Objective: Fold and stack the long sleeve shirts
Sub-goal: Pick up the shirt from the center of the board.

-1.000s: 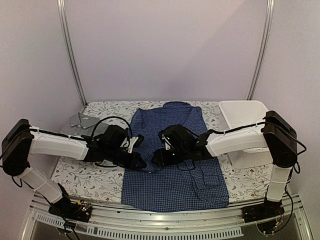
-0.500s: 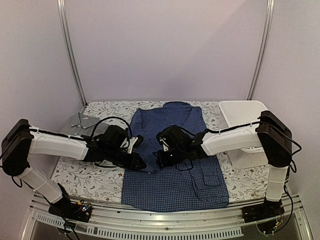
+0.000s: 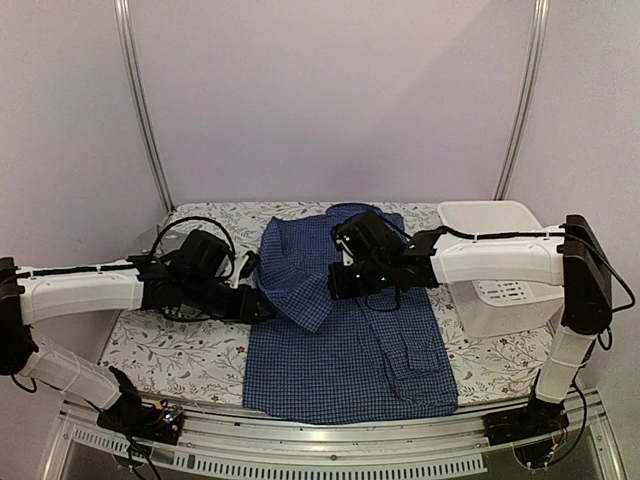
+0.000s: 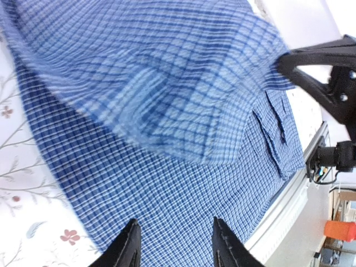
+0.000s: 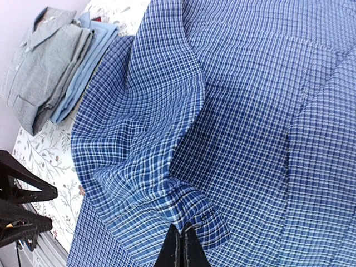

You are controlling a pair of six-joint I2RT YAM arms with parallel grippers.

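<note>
A dark blue check long sleeve shirt (image 3: 350, 370) lies spread across the middle of the table. Its left sleeve (image 3: 300, 290) is folded over the body. My right gripper (image 3: 338, 288) is shut on that sleeve's cuff (image 5: 208, 217) and holds it a little above the shirt front (image 5: 267, 83). My left gripper (image 3: 252, 302) hovers at the shirt's left edge, open, with only checked cloth (image 4: 167, 183) beneath its fingertips (image 4: 131, 245). A folded grey shirt (image 5: 41, 61) lies on a folded light blue one (image 5: 86, 67) at the table's far left.
A white plastic basket (image 3: 490, 250) stands at the back right, behind the right arm. The table carries a floral cover (image 3: 170, 350). A metal rail (image 3: 330, 455) runs along the near edge.
My left gripper has opened, let go of the sleeve and drawn back to the left. My right gripper has shut on the cuff and moved toward the back right with it.
</note>
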